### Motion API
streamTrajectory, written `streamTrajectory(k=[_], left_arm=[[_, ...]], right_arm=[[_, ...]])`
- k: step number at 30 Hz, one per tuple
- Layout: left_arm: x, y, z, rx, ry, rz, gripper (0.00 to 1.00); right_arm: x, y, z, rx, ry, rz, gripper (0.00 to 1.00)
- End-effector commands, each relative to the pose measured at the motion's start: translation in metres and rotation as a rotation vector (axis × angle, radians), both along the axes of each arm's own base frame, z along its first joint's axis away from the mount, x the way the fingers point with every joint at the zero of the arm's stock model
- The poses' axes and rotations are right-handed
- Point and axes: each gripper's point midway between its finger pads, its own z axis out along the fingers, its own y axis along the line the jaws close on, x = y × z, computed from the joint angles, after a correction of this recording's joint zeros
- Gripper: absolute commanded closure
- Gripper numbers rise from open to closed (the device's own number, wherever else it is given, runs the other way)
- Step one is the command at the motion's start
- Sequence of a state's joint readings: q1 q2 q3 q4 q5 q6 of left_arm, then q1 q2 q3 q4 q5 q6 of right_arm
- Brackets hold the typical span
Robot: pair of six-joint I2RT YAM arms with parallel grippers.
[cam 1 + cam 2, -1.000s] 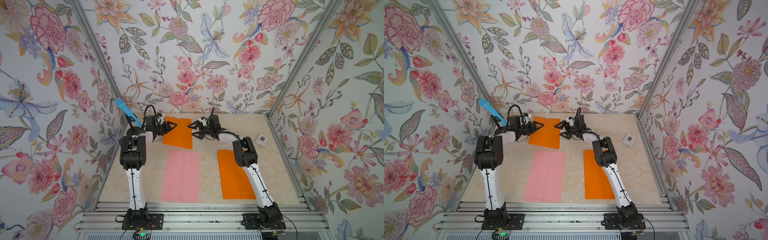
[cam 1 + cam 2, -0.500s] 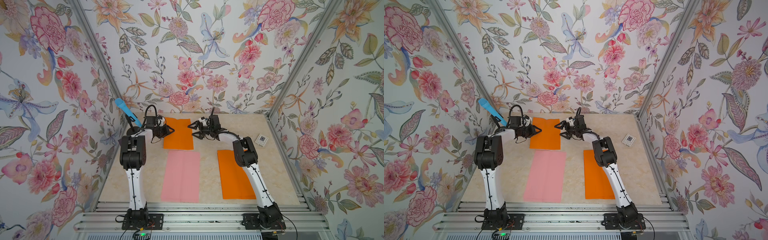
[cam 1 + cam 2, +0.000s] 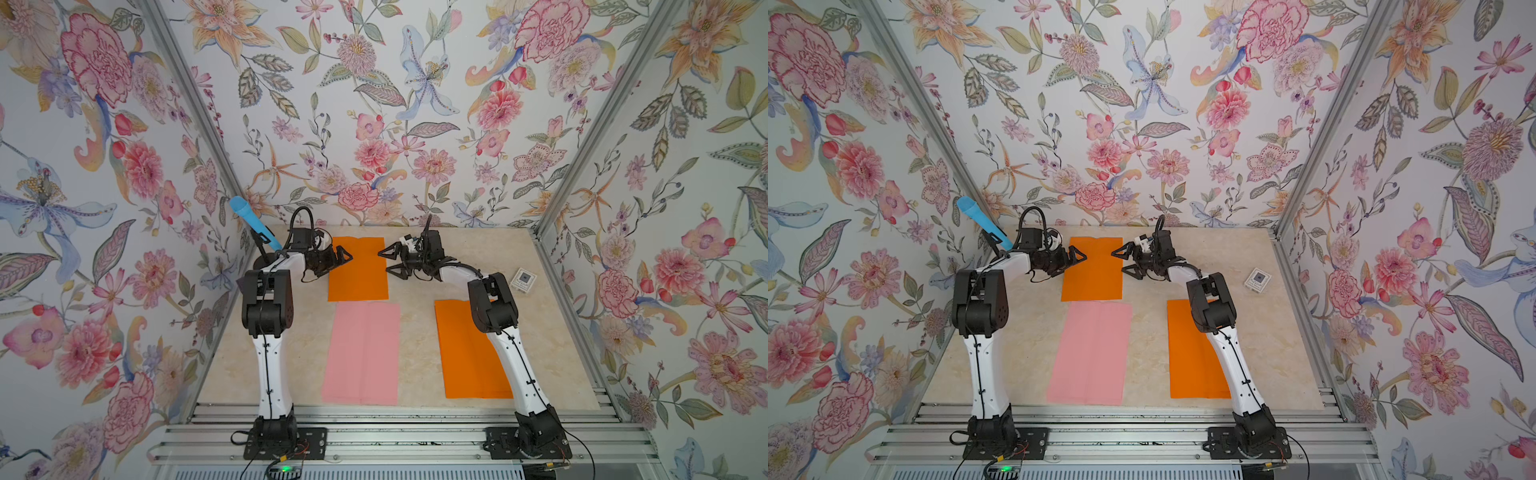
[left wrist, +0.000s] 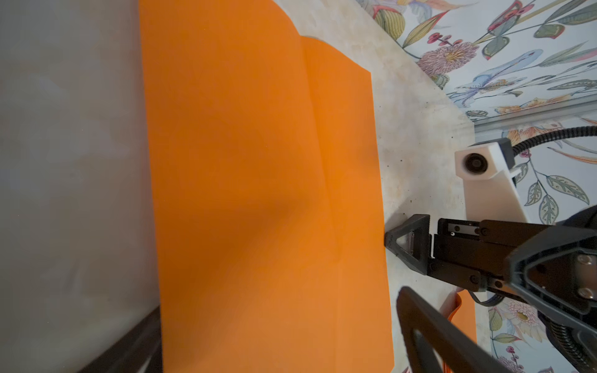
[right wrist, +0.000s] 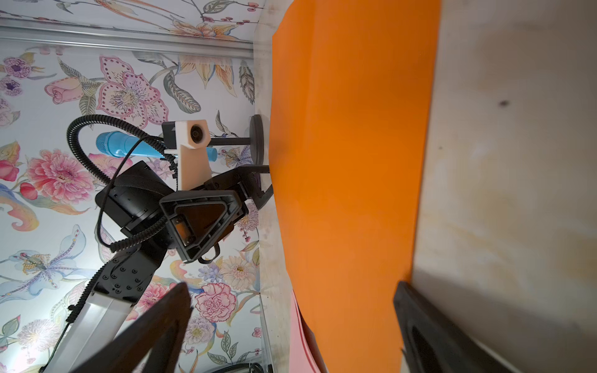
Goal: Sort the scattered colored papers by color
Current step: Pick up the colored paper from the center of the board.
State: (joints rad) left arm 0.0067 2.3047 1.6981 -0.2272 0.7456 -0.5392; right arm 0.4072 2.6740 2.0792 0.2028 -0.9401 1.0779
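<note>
Fingers of my left gripper (image 3: 340, 261) and right gripper (image 3: 384, 262) stand spread, holding nothing, at either side of the far orange sheet (image 3: 358, 276). I see a beige marbled tabletop (image 3: 419, 332) walled by floral wallpaper (image 3: 374, 104). Flat at centre lies the creased pink sheet (image 3: 361, 353). My right arm partly hides the near orange sheet (image 3: 461, 353).

One orange sheet (image 3: 358, 274) lies flat toward the far edge of the tabletop (image 3: 417, 345), creased along its length. A pink sheet (image 3: 361, 357) (creased too) lies just in front of it, reaching the near edge. A second orange sheet (image 3: 463, 357) lies flat toward the near right corner.
</note>
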Motion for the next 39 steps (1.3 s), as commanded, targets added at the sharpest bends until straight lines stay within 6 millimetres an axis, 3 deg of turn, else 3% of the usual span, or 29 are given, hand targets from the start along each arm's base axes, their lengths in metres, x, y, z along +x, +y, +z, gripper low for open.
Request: streamTrajectory(k=[1,8,15,19,21,29,34,39], left_arm=[[-0.004,0.011,-0.025,0.041,0.047,0.026,0.00],[-0.006,-0.007,-0.030,-0.136,0.007,-0.002,0.00],[-0.006,-0.002,-0.040,-0.132,0.014,0.024,0.00],[-0.006,-0.006,-0.044,-0.166,0.032,0.012,0.24],[-0.006,-0.008,-0.045,-0.179,0.041,0.008,0.44],[-0.005,-0.006,-0.042,-0.182,0.050,-0.006,0.80],[0.001,-0.008,-0.032,-0.196,0.027,-0.003,0.93],[0.018,0.000,-0.002,-0.136,-0.023,0.018,1.00]], right_arm=[[-0.009,-0.014,-0.047,-0.079,0.103,-0.022,0.00],[-0.012,-0.017,-0.050,-0.078,0.109,-0.021,0.00],[-0.010,-0.015,-0.045,-0.073,0.100,-0.016,0.00],[-0.008,-0.014,-0.047,-0.073,0.105,-0.017,0.00],[-0.008,-0.012,-0.045,-0.068,0.105,-0.013,0.00],[-0.005,-0.015,-0.046,-0.067,0.106,-0.018,0.00],[-0.004,-0.016,-0.044,-0.058,0.104,-0.018,0.00],[0.003,-0.036,-0.036,-0.063,0.082,-0.047,0.00]])
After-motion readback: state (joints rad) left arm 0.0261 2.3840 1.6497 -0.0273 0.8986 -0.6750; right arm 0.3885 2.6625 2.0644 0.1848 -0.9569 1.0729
